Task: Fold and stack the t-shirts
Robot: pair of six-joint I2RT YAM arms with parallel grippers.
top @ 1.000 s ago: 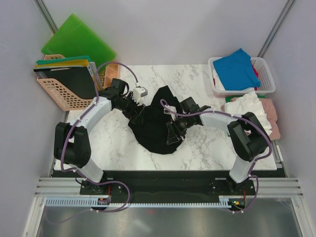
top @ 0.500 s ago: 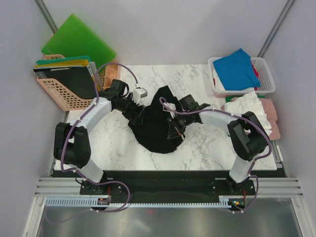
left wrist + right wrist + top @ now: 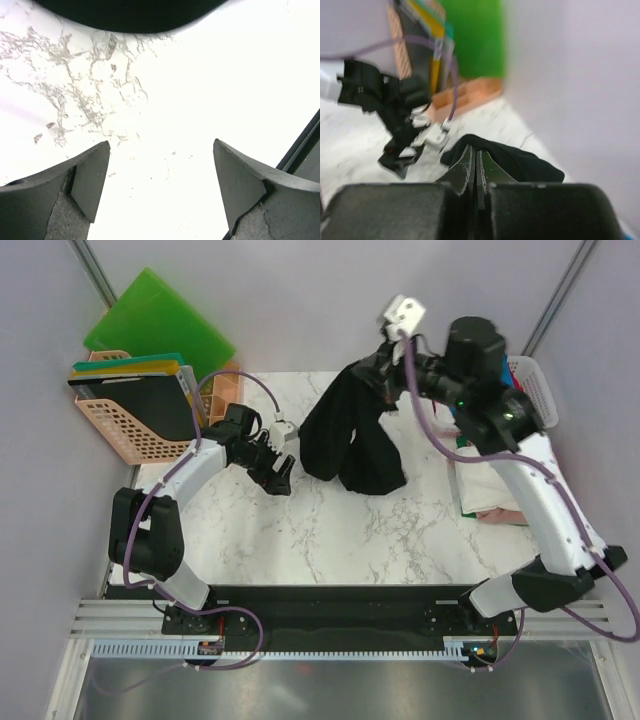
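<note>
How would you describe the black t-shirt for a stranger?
Look to the far middle of the white marble table. The black t-shirt hangs from the right gripper, its lower end above the marble. It is the only dark cloth; the pale clothes lie at the right edge.

light: bright, even, soft shadows | left wrist: surface [image 3: 225, 75] ahead of left hand [image 3: 161, 142] washed out by glare | right wrist: everything beyond right hand [image 3: 475, 150] blurred
</note>
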